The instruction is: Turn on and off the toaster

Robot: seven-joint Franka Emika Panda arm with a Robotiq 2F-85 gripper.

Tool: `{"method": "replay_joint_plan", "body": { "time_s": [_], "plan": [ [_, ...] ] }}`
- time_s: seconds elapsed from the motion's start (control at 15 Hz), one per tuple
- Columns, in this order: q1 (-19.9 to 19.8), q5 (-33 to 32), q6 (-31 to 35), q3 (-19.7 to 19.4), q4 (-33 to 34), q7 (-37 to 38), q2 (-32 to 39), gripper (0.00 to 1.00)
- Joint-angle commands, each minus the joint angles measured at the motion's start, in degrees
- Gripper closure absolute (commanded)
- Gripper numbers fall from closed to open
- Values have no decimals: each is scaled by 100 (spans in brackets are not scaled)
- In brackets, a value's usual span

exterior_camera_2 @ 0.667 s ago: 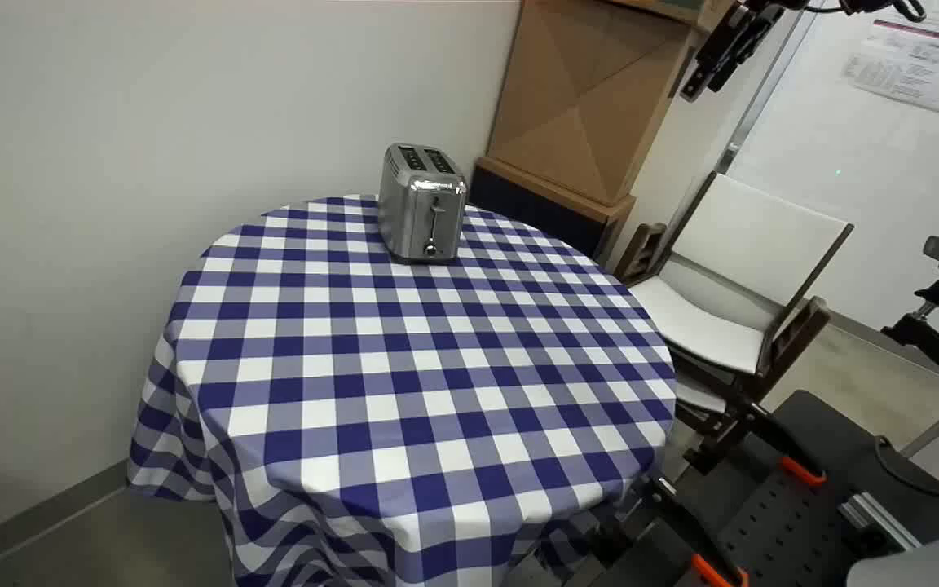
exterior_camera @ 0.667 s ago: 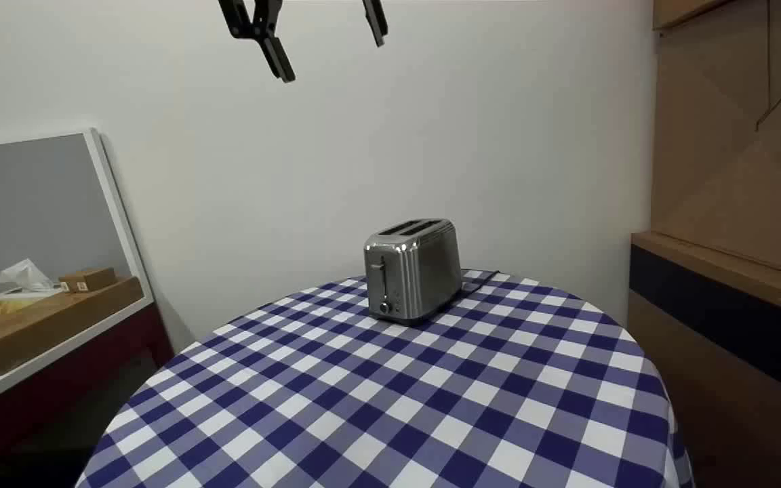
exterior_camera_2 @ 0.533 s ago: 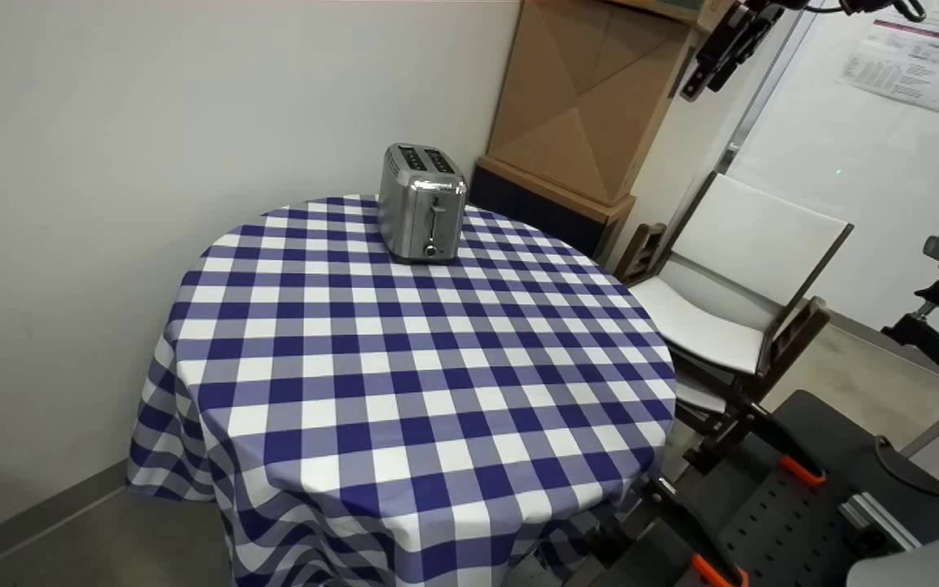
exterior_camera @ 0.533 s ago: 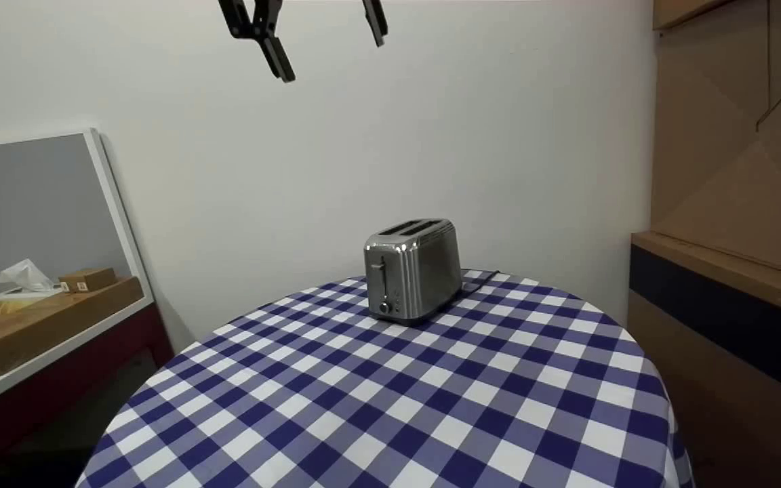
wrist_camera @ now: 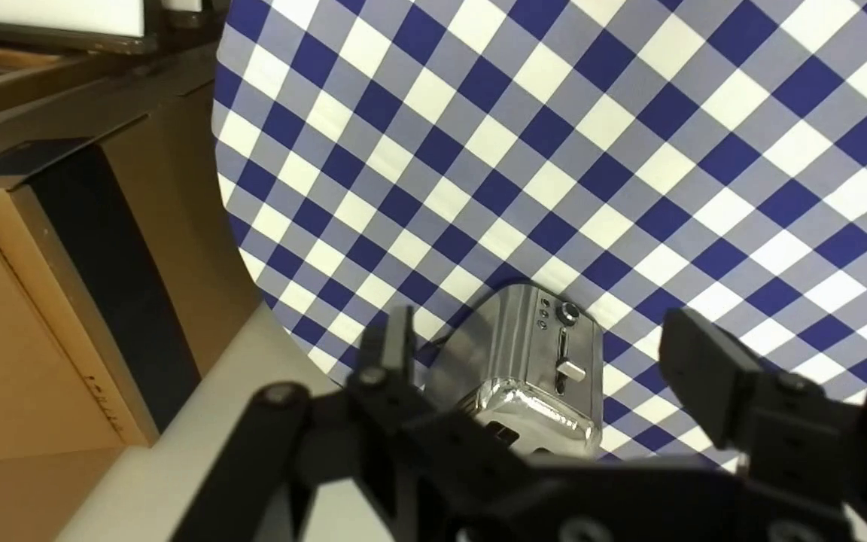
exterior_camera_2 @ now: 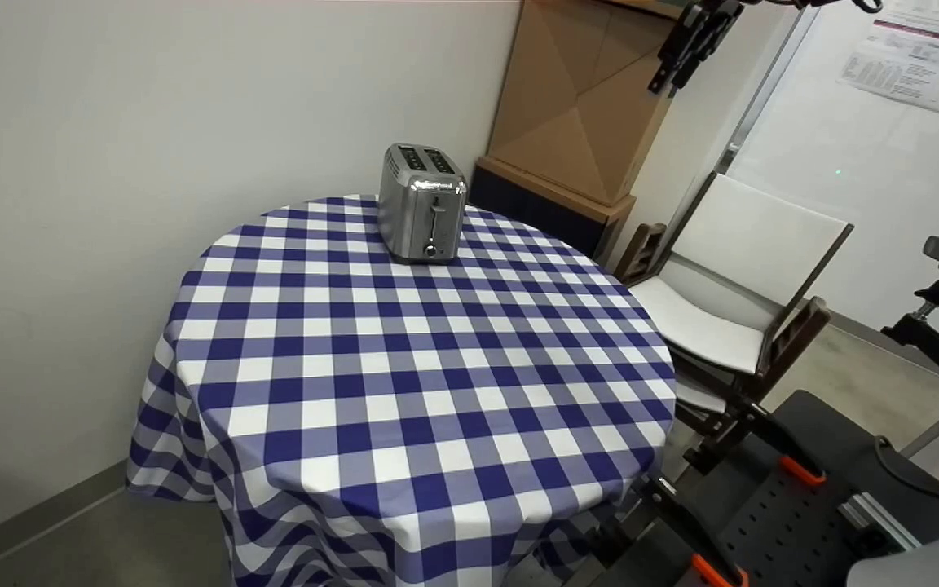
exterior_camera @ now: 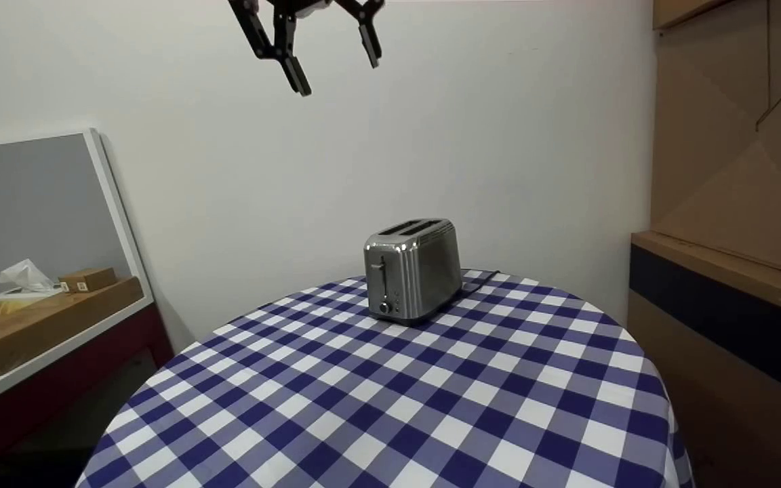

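The shiny silver toaster (exterior_camera: 424, 274) stands upright at the far side of the round table, its dark slots on top. It also shows in an exterior view (exterior_camera_2: 404, 208) and in the wrist view (wrist_camera: 505, 339). Its lever (wrist_camera: 571, 369) sits near the upper end of its slot on the end face, above a round knob (wrist_camera: 568, 313). My gripper (exterior_camera: 337, 73) is open and empty, high above the table and apart from the toaster. In the wrist view my gripper (wrist_camera: 539, 324) has the toaster between and beyond its spread fingers. Part of the toaster's top is hidden by the gripper.
A blue-and-white checked cloth (exterior_camera: 363, 413) covers the table. A wall (exterior_camera: 533, 135) stands behind the toaster and a dark cord (exterior_camera: 482, 281) runs from it. Cardboard boxes (exterior_camera_2: 575, 106) and a white chair (exterior_camera_2: 755, 244) stand beyond the table.
My gripper has moved lower in an exterior view, and leftward in an exterior view from the other side. It has begun to close. The toaster has not moved.
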Motion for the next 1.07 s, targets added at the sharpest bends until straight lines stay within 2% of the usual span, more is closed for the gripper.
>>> {"method": "replay_joint_plan", "body": {
  "time_s": [0.0,0.27,0.4,0.47,0.8,1.0],
  "plan": [
    [-8,-39,119,236,401,300,419,49],
    [68,107,208,471,716,631,712,81],
    [77,-54,354,608,897,937,950,96],
    [97,-105,355,680,1008,1078,1091,100],
    [178,-408,348,869,1492,1718,1726,100],
    [199,-167,201,900,1816,1651,2110,100]
  ]
}}
